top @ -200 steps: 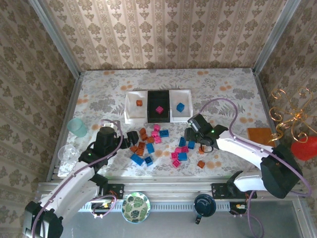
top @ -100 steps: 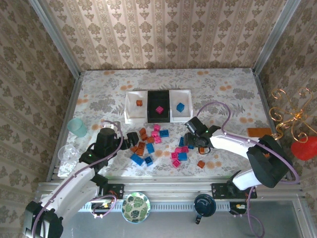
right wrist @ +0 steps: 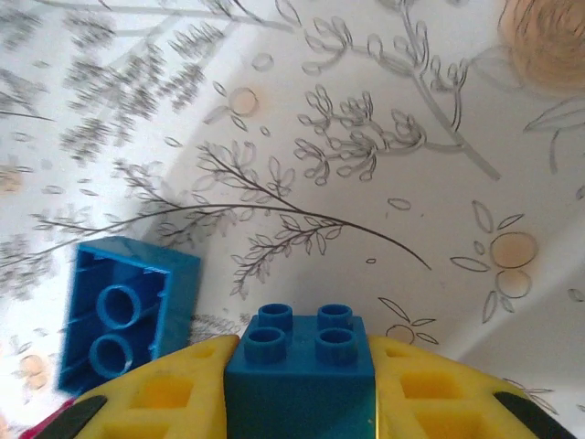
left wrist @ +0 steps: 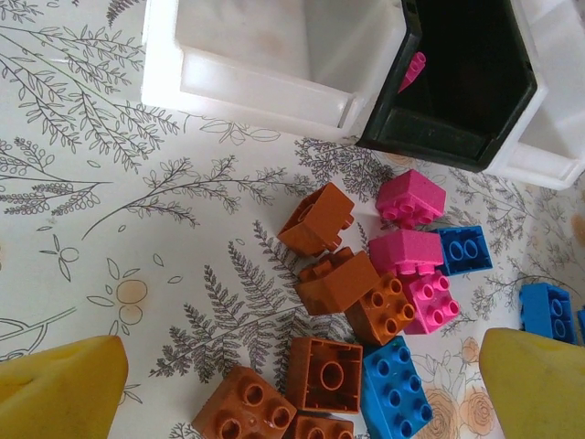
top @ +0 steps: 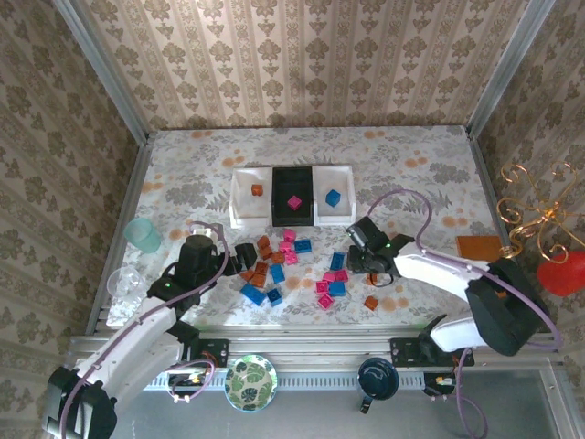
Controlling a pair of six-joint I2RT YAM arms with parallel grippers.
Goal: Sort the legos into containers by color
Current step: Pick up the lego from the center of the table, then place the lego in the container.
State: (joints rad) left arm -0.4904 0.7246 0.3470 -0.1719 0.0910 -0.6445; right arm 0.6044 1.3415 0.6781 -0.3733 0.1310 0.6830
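Observation:
Orange-brown, pink and blue legos (top: 292, 270) lie scattered mid-table, in front of three joined containers: a white one (top: 239, 208) holding an orange-brown brick, a black one (top: 280, 199) holding a pink brick, and a white one (top: 322, 214) holding a blue brick. My right gripper (top: 358, 262) is at the pile's right side. In the right wrist view it (right wrist: 302, 389) is shut on a blue lego (right wrist: 300, 352), studs facing the camera, just above the cloth. My left gripper (left wrist: 302, 393) is open over several orange-brown bricks (left wrist: 329, 373) at the pile's left.
A teal cup (top: 143, 234) and a clear glass (top: 124, 285) stand at the left edge. A patterned plate (top: 250, 382) sits on the front rail. An orange-brown flat square (top: 480, 249) and a gold wire ornament (top: 539, 219) are at the right. An upturned blue brick (right wrist: 123, 311) lies beside the right fingers.
My right gripper has closed from open onto the blue lego at the pile's right side. The left arm has stayed where it was, open.

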